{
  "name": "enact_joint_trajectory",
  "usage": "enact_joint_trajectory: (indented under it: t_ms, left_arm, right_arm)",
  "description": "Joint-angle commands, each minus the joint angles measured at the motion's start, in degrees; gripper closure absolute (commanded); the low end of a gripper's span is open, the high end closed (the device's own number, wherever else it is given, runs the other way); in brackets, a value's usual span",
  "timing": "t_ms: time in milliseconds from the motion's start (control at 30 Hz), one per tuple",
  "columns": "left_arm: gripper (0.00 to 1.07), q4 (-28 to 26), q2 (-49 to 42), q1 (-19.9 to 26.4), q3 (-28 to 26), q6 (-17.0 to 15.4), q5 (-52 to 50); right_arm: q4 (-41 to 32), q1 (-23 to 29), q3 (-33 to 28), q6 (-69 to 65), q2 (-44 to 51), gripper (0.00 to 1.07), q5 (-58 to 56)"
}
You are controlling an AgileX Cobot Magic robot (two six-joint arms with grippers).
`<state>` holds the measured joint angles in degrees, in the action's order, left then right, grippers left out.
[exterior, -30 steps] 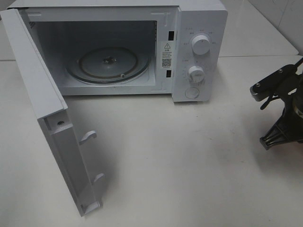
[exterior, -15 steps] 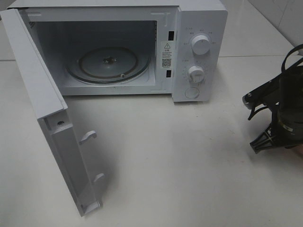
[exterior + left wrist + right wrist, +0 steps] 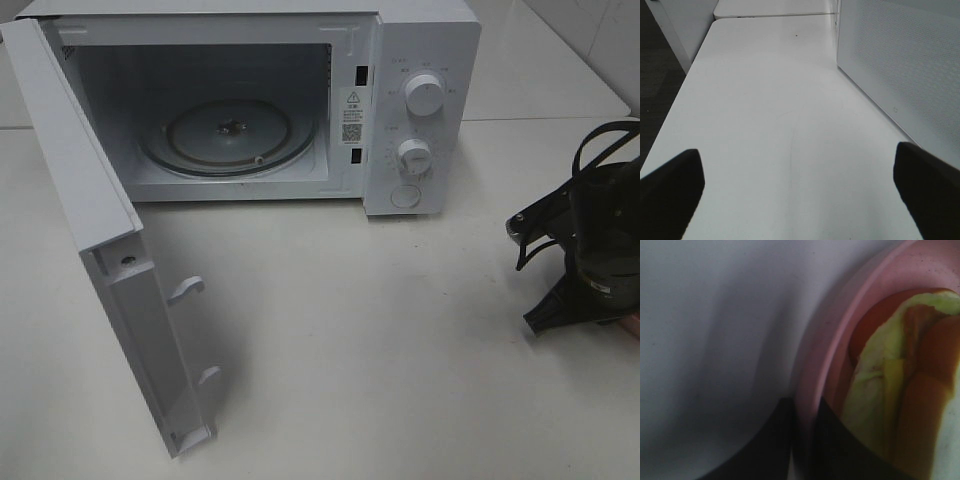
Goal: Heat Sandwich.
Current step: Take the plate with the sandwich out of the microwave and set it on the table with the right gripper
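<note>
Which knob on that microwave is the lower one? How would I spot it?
Find the white microwave with its door swung open. On its right-hand panel, two round knobs sit one above the other; the lower knob is the smaller, ringed by tick marks, just above a round button.

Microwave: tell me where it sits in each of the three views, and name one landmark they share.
Exterior high: the microwave fills the upper left, its door swung open.
Left wrist: a white dotted panel of it stands beside the table, ahead of the open left gripper.
Right wrist: not in it; only the pink plate and sandwich.
Shared landmark: the white table.
</note>
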<state>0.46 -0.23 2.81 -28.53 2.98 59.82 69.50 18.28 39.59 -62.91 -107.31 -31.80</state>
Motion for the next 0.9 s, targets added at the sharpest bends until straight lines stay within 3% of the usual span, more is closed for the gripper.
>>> enact_joint_trajectory:
  t_ms: [33, 433, 733, 900]
  left_arm:
    - [0.09, 0.11, -1.20, 0.06, 0.23, -0.34, -0.57]
    - [0.09, 0.11, -1.20, 0.06, 0.23, -0.34, -0.57]
    - [0.09, 0.11, -1.20, 0.06, 0.23, -0.34, -0.57]
    - [0.09, 0.11, -1.20, 0.06, 0.23, -0.34, -0.57]
  right_arm:
    - [0.69, -0.34, 0.00, -0.69, -0.29, 0.93, 0.00]
    - [-0.46, -0.34, 0.00, -0.69, 0.06, 0.88, 0.00]
    - [-3.95, -0.34, 0.00, 0.52, 2.06, 0.54, -0.17]
    - [-7.33, -0.23, 0.00, 4.13, 5.61, 0.44, 0.06]
